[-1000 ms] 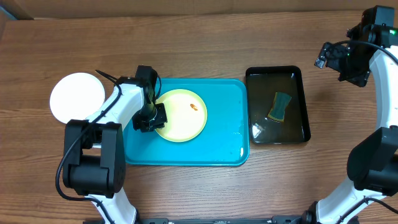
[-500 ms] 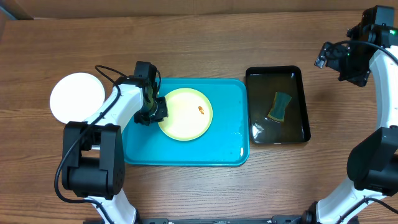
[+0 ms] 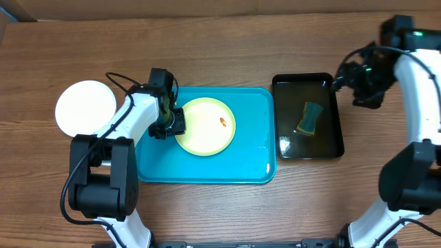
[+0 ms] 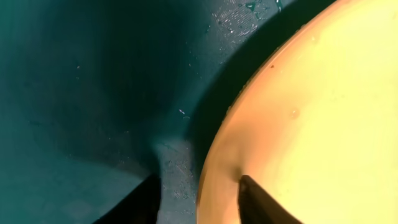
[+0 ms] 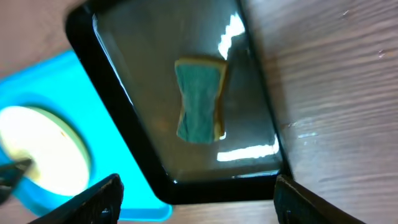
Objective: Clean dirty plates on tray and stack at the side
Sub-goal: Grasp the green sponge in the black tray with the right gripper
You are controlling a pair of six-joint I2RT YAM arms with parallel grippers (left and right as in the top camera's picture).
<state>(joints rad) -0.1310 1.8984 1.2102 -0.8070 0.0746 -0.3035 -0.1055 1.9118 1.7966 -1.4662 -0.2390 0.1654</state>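
Observation:
A pale yellow-green plate (image 3: 204,126) with a small orange-brown smear (image 3: 222,122) lies flat on the turquoise tray (image 3: 248,162). My left gripper (image 3: 172,124) is at the plate's left rim. In the left wrist view its jaws (image 4: 199,202) straddle that rim (image 4: 217,155): one finger rests on the plate's inner face, the other stands off over the tray, so the gripper is open. A white plate (image 3: 85,108) sits on the table left of the tray. My right gripper (image 3: 348,81) hovers open over the far right of the black tray, nothing between its fingers (image 5: 205,205).
A black tray (image 3: 334,86) holding water and a green-and-yellow sponge (image 3: 310,117) stands right of the turquoise tray. The right wrist view shows the sponge (image 5: 199,99), the black rim (image 5: 217,190) and the turquoise tray's corner (image 5: 118,168). Bare wooden table surrounds everything.
The left gripper slid the yellow-green plate a little right and away, then its jaws loosened on the rim. The right arm swung left over the black tray, its jaws slightly narrower.

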